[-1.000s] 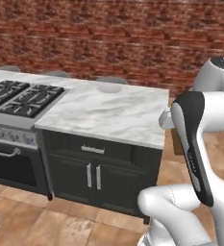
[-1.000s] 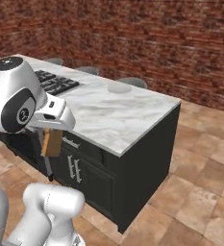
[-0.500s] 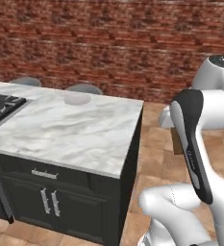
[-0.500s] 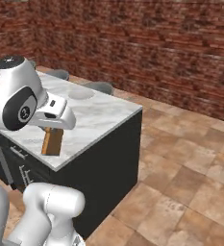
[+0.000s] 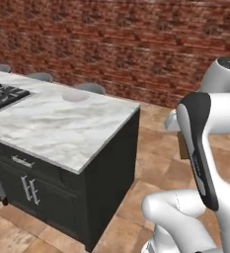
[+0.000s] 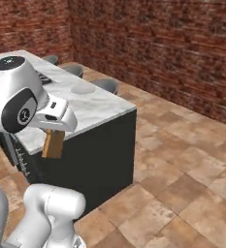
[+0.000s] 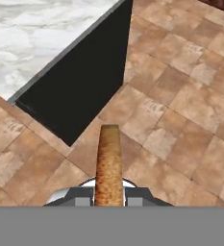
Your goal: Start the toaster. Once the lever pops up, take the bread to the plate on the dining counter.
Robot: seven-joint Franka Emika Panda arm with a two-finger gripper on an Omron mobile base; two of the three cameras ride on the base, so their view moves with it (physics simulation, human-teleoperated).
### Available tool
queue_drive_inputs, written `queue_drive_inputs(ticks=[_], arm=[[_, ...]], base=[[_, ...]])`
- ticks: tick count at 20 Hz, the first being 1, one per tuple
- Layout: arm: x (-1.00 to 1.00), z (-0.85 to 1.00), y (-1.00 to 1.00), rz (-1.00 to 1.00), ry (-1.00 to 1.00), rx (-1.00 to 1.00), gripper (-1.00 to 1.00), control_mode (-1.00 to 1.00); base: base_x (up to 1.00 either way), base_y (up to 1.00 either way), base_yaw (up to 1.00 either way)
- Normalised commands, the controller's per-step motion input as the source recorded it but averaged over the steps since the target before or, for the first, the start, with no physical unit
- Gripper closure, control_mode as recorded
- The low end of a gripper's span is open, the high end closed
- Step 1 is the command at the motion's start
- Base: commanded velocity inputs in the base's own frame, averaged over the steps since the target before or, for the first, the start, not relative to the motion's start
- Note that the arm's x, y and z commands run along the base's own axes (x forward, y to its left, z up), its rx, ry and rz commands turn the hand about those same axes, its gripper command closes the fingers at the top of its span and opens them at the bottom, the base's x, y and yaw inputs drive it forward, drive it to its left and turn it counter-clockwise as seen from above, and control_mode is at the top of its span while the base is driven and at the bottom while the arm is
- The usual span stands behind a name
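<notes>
- Gripper (image 7: pixel 108 196) on the white arm is clamped onto the small square slice of golden-brown toast (image 7: pixel 108 166); in the hand view you see the bread edge-on, sticking up between the two dark fingers (image 7: pixel 80 196), with terracotta floor tiles (image 7: pixel 190 110) behind it.
- From the right base view, the same slice of toast (image 6: pixel 53 144) hangs below the white hand, held off the front edge of the island and touching nothing else.
- From the left base view, only a brown sliver of the toast (image 5: pixel 182 146) peeks out behind the arm's dark-striped link.
- Round, flat, pale grey-white plate (image 5: pixel 76 96) sits on the white-grey veined marble top of the dark-based island counter (image 5: pixel 62 133), near its far edge. Nothing is on the plate as far as I can tell; it looks bare in the right base view too (image 6: pixel 83 89).
- Toast and plate are well apart, with the slice out by the near side of the counter and the plate back by the grey stools (image 5: pixel 91 88).
- Black gas cooktop (image 5: pixel 0 95) is set into the counter's middle.
- Dark cabinet front (image 5: pixel 35 190) below has silver handles and its doors are shut.
- Red-brown brick wall (image 5: pixel 136 44) runs across the back.
</notes>
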Motion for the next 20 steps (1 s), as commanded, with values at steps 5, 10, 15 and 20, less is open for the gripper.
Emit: queue_drive_inputs(ticks=[5, 10, 15, 20], arm=[[0.0, 0.0, 0.0, 0.0, 0.0, 0.0, 1.0, 1.0], [0.0, 0.0, 0.0, 0.0, 0.0, 0.0, 1.0, 1.0], [0.0, 0.0, 0.0, 0.0, 0.0, 0.0, 1.0, 1.0], [0.0, 0.0, 0.0, 0.0, 0.0, 0.0, 1.0, 1.0]], base=[[0.0, -0.94, 0.62], [0.0, -0.97, 0.61], [0.0, -1.0, 0.58], [0.0, -1.0, 0.48]])
